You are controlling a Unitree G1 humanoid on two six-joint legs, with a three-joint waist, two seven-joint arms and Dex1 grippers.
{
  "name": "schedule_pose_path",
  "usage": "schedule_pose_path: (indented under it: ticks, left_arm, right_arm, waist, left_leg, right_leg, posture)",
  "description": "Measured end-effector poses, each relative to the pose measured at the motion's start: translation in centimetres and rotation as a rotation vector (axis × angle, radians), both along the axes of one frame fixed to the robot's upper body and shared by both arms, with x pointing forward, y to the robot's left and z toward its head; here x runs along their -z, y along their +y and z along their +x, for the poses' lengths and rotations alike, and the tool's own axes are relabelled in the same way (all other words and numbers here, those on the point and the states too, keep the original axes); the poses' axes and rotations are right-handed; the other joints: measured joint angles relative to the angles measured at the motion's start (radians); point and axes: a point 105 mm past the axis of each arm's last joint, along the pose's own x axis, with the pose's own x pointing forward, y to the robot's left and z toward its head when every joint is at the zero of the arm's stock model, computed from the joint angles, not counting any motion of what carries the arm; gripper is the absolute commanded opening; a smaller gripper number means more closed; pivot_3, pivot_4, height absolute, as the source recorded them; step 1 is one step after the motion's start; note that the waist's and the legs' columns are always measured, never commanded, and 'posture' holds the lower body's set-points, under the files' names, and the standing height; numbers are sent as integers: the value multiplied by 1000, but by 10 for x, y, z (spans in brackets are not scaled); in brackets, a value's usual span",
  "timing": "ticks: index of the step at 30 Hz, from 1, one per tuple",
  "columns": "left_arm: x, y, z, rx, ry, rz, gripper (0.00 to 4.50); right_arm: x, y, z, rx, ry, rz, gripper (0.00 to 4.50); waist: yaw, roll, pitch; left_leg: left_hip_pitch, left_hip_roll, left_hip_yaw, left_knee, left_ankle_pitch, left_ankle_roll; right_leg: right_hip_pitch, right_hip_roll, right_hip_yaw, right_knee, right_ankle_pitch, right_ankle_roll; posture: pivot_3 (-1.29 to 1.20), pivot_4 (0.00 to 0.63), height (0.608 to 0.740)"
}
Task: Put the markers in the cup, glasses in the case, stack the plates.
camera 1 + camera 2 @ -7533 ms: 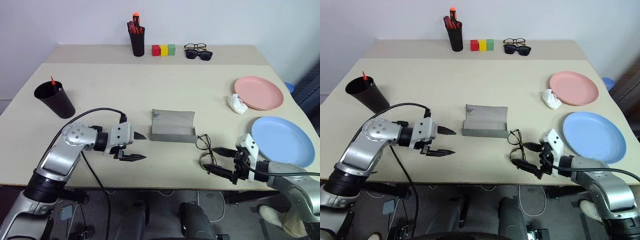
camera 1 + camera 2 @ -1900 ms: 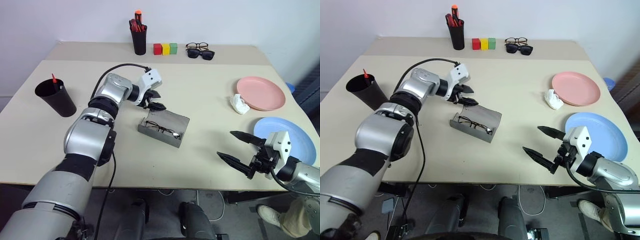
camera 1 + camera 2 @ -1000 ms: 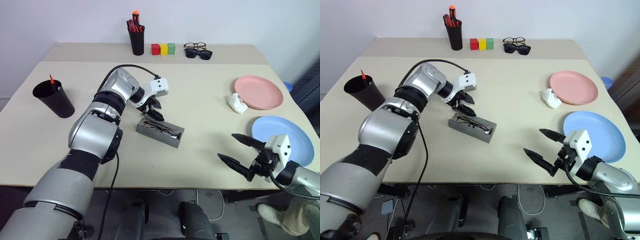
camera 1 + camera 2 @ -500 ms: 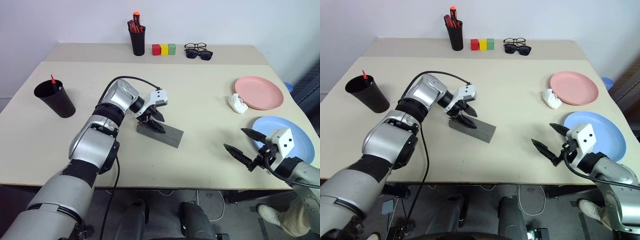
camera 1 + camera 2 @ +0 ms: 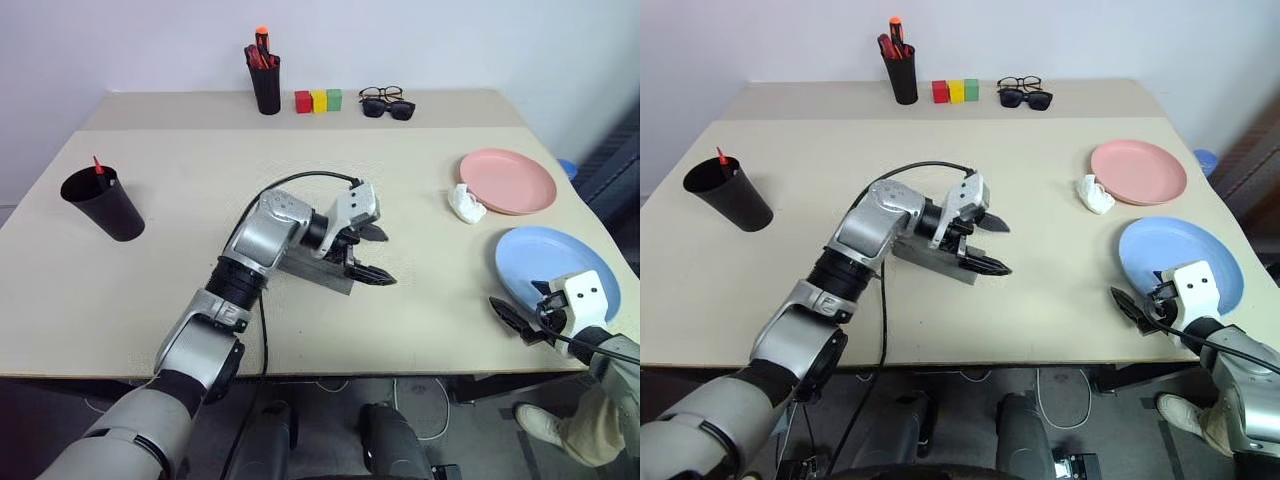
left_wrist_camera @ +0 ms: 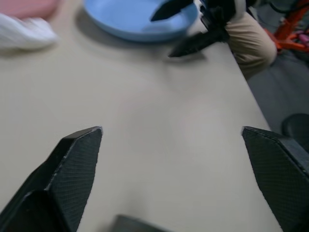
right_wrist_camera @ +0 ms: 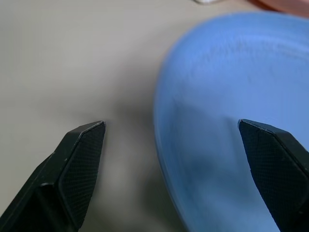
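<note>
Left gripper [image 5: 372, 254]: spread wide, empty, over the shut case [image 5: 322, 268].
Right gripper [image 5: 1137, 303]: spread wide, empty, at the blue plate [image 5: 1180, 262].

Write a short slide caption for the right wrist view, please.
Open right tool straddling the near rim of the light blue plate on the beige table.

The case [image 5: 318, 268] lies mid-table [image 5: 180, 180]; the cup [image 5: 100, 203] sits at nine o'clock, the plates [image 5: 545, 267] at three (one behind the other), blocks [image 5: 318, 100] at twelve.
</note>
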Motion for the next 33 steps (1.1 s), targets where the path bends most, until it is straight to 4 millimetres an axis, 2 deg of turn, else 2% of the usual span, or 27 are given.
schedule_pose_path:
  ticks: [3,8,11,18,27,33]
  left_arm:
    - [-8,-5,-3,-2,-33,-10,4466]
    - [-7,-3,-2,-26,-39,8,4466]
    - [-8,-2,-2,-27,-55,17,4500]
    - [-13,-1,-6,-23,-66,3,4500]
    - [-7,1,-5,-66,-47,-4,4500]
    - [-8,1,-6,-98,-39,-28,4500]
  right_arm:
    - [-1,0,2,0,0,-4,4500]
    - [0,4,6,-10,10,-1,4500]
    - [0,5,10,-8,20,22,3623]
    - [0,4,14,8,29,58,71]
    - [-10,5,18,12,-13,24,29]
    - [-38,8,34,5,-121,-90,29]
  waist:
    - [-2,1,0]
    - [0,1,0]
    - [1,1,0]
    - [0,1,0]
    - [2,1,-1]
    - [-2,1,-1]
  left_leg:
    - [2,0,0,-1,0,0]
    - [2,0,1,0,0,0]
    - [2,0,1,-1,0,0]
    - [2,0,1,-1,0,0]
    - [2,0,0,-1,0,0]
    - [2,0,1,-1,0,0]
  right_leg:
    - [1,0,0,0,-1,-1]
    - [1,0,0,0,-1,-1]
    - [1,0,1,0,-1,-1]
    - [2,0,1,-1,-1,-1]
    - [2,-1,0,-1,-2,0]
    - [2,-1,0,-1,-2,1]
  posture:
    - [0,150,740]
    - [0,150,740]
    - [0,150,740]
    - [0,150,740]
    - [0,150,740]
    - [0,150,740]
